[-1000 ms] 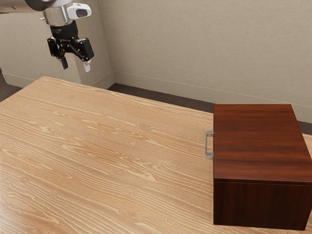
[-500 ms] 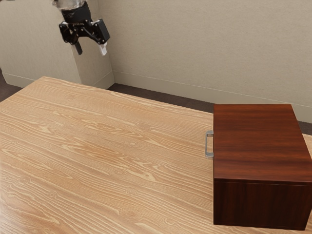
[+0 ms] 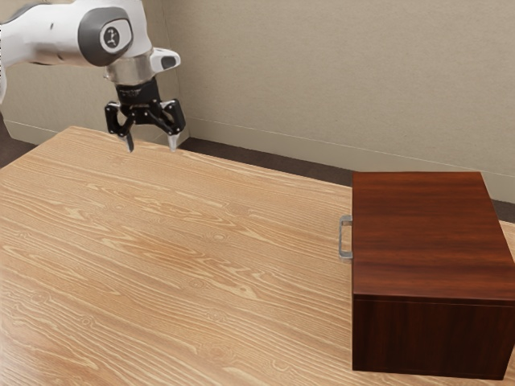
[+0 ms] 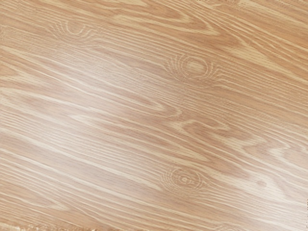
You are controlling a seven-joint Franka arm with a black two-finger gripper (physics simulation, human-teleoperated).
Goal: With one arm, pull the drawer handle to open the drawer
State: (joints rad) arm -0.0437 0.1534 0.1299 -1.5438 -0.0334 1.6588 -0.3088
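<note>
Against the side of the dark wooden box (image 3: 430, 233) that faces the arm, toward the exterior view's right, sits the drawer handle (image 3: 345, 237), a small grey metal loop standing upright and close to the box's front. That front is seen edge-on, so the drawer's outline cannot be made out. Nothing juts past the box's body, though, so the drawer reads as shut and the pull as not yet begun. The handle faces the open stretch of table (image 3: 161, 265), which makes sense, because the drawer needs that bare wood ahead of it to slide out along. The box itself rests near the table's end at the exterior view's right. Well apart from it, above the table's far corner at the exterior view's left, hangs the gripper (image 3: 150, 146), its two fingers spread wide with nothing between them and their tips aimed down at the wood. Such a wide opening suits a hand that has to straddle the loop before closing on it. The wrist view looks straight onto bare wood grain under the hand. The white arm (image 3: 72, 36) bends in from the upper left. To reach the handle it probably has to cross the table and turn its fingers to the loop.
</note>
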